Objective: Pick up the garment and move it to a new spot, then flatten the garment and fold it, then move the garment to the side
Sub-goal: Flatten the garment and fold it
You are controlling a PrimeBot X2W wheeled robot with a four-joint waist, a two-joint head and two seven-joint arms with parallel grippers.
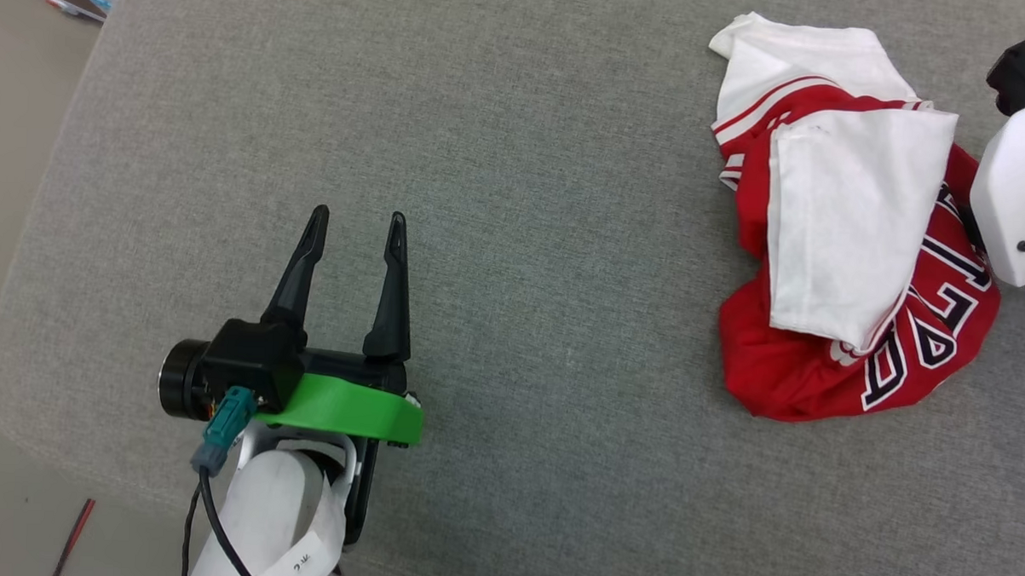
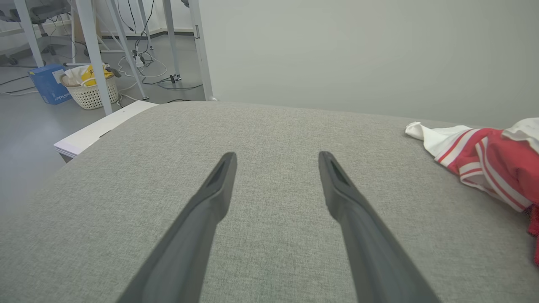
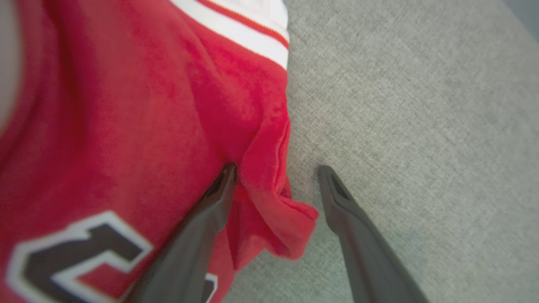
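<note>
right end effector (image 3: 277,167), spread open and empty, straddles an edge fold of the crumpled red-and-white jersey t-shirt (image 1: 817,367) on the grey fabric bench (image 1: 524,195), the shirt lying well right of the open, empty left end effector (image 1: 358,213).

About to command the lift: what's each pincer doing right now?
Left pincer: open, holding nothing.
Right pincer: open, straddling a fold of the garment, not clamped.

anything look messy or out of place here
Yes: the garment lies crumpled in a heap at the right of the grey surface, a white sleeve flopped over its lettering. Nothing looks spilled or damaged.
</note>
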